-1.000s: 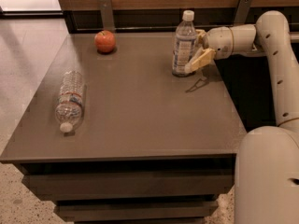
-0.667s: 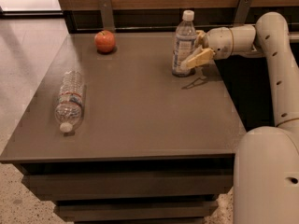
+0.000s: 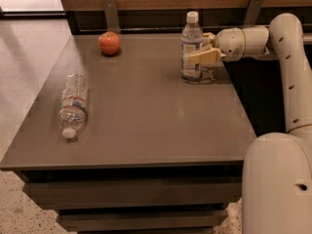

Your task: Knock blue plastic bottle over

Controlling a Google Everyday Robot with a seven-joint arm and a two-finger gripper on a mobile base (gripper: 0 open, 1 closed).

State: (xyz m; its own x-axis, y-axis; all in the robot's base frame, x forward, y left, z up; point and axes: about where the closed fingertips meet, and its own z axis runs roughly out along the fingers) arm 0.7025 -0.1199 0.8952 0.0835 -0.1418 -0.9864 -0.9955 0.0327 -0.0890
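We are looking down on a dark brown worktop (image 3: 146, 126). At the left of the frame we are seeing a ribbed clear bottle (image 3: 73, 104) lying on its side near the worktop's left edge, its white cap pointing toward the lower edge of the frame. In the upper left a red apple (image 3: 109, 43) is sitting near the back edge. Right of centre, toward the top of the frame, the blue plastic bottle (image 3: 191, 45) is standing upright on the worktop, white cap on. Just right of it the gripper (image 3: 203, 47) is reaching in from the right. Its tan fingers (image 3: 207, 57) are closing around the bottle. The nearer one is lying against the bottle's label. The white arm (image 3: 287, 72) is running down the right edge of the frame.
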